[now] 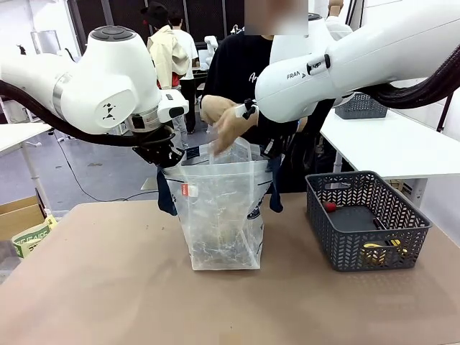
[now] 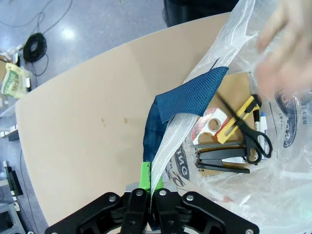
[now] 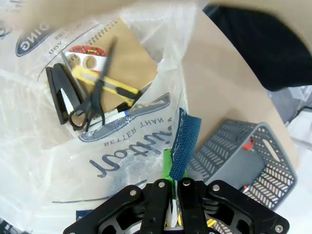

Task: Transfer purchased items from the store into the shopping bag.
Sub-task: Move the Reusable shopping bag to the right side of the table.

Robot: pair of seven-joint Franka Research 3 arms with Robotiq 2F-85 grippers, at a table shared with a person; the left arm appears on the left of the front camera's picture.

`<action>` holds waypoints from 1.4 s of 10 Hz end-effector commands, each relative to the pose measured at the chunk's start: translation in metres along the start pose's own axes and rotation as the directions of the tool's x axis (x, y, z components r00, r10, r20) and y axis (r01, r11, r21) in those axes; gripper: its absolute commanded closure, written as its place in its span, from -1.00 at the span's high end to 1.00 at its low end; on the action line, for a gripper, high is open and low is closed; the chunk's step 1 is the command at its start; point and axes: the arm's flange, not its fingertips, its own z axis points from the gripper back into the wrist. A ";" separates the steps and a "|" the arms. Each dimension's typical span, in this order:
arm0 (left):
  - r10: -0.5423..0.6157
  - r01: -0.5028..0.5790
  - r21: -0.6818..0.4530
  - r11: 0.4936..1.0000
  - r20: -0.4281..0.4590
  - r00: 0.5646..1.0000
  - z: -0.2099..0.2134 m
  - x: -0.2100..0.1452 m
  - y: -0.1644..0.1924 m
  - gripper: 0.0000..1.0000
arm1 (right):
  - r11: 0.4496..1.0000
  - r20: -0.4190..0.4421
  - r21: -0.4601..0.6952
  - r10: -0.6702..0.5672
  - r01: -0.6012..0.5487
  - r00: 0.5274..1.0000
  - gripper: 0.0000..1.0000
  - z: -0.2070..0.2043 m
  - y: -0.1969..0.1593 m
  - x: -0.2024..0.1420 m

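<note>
The shopping bag (image 1: pixel 219 208) stands open mid-table, held at both sides of its rim. My left gripper (image 1: pixel 164 154) (image 2: pixel 151 184) is shut on the bag's left edge by the navy strap (image 2: pixel 192 95). My right gripper (image 3: pixel 171 187) is shut on the opposite edge and strap (image 3: pixel 184 141). Inside lie a tan notebook (image 3: pixel 132 58), black scissors (image 2: pixel 251 135), a yellow cutter (image 2: pixel 238 120), a stapler (image 2: pixel 222 158) and tape (image 3: pixel 85 55). The person's hands (image 1: pixel 226 122) hover over the mouth. The store basket (image 1: pixel 366 219) stands at right, holding a red piece (image 1: pixel 330 206) and a yellow piece (image 1: pixel 381 248).
A green-and-white packet (image 1: pixel 30 237) lies at the table's left edge. Another grey basket (image 1: pixel 359 106) sits on the white table behind at right. Bare tan tabletop (image 1: pixel 108 287) spreads in front of the bag.
</note>
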 end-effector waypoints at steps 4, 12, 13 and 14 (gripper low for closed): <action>0.000 0.000 0.004 1.000 0.003 1.000 0.001 0.000 0.002 -1.00 | 1.000 0.000 -0.001 0.000 0.000 1.000 -1.00 0.001 -0.001 -0.001; 0.000 0.000 0.004 1.000 0.003 1.000 0.001 0.000 0.002 -1.00 | 1.000 0.000 -0.001 0.000 0.000 1.000 -1.00 0.001 -0.001 -0.001; 0.000 0.000 0.004 1.000 0.003 1.000 0.001 0.000 0.002 -1.00 | 1.000 0.000 -0.001 0.000 0.000 1.000 -1.00 0.001 -0.001 -0.001; 0.000 0.000 0.004 1.000 0.003 1.000 0.001 0.000 0.002 -1.00 | 1.000 0.000 -0.001 0.000 0.000 1.000 -1.00 0.001 -0.001 -0.001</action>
